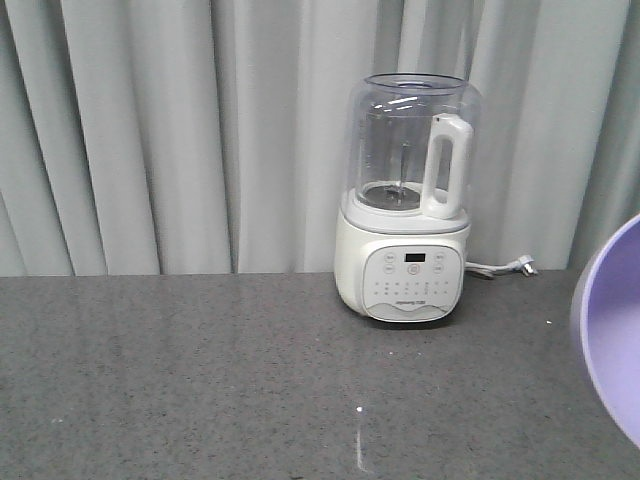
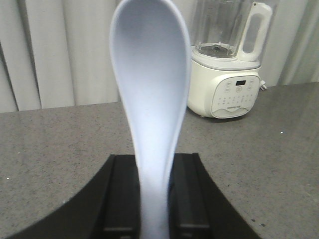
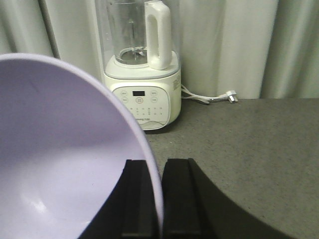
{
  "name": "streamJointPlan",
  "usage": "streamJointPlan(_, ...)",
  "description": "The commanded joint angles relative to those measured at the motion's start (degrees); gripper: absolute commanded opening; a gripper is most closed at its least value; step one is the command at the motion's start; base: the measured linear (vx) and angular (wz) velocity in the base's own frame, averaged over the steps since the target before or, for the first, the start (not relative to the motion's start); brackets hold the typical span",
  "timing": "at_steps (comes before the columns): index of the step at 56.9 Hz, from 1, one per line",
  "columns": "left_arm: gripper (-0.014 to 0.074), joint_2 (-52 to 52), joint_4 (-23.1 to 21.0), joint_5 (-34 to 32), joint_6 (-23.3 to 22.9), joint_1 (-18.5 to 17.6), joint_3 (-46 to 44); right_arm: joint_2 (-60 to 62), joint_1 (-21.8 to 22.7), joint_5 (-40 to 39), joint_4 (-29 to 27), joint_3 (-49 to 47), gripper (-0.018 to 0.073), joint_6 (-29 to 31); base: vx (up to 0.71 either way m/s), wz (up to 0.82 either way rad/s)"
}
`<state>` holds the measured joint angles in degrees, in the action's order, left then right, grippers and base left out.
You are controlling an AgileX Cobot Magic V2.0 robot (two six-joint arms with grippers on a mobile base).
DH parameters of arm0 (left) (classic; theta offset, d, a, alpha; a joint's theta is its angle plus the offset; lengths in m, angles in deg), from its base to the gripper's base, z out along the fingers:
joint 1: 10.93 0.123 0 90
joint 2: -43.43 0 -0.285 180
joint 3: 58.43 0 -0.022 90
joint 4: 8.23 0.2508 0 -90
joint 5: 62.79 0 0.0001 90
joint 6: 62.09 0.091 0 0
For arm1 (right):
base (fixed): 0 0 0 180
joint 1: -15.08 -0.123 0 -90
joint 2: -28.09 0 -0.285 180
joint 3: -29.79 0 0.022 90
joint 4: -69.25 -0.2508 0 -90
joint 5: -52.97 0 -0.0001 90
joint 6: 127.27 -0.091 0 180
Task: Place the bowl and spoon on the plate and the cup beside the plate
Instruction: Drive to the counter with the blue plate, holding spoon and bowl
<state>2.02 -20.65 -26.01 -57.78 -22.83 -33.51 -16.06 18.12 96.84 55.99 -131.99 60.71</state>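
Pinching the bowl (image 3: 65,149) by its rim alone, the right claw (image 3: 158,199) could let it pivot loose. The left claw (image 2: 152,199) clamps the spoon (image 2: 149,89) by its handle, scoop above.

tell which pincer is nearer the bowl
Right. The right pincer grips the bowl by its rim; the left pincer holds the spoon, with no bowl in its view.

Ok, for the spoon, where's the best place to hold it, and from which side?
By the handle, coming in from the handle's end, as the left gripper has it now. The spoon narrows there to a thick stem that sits between the two fingers. The scoop is broad and rounded and would likely slip. This hold also leaves the scoop free, pointing away from the wrist, for setting down.
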Motion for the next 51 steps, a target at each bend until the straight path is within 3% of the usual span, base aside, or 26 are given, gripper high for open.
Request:
streamJointPlan(1, -0.0003, -0.2, -1.1, -5.0, -0.3, -0.5, -1.4, -0.4, 0.2, -4.9, -0.4, -1.7, -0.0009, 0.6, -0.07, -0.28)
streamJointPlan(51, -0.0003, -0.2, -1.1, -4.9, -0.3, -0.5, -1.4, -0.4, 0.2, -4.8, -0.4, -1.7, -0.0008, 0.6, -0.11, -0.56)
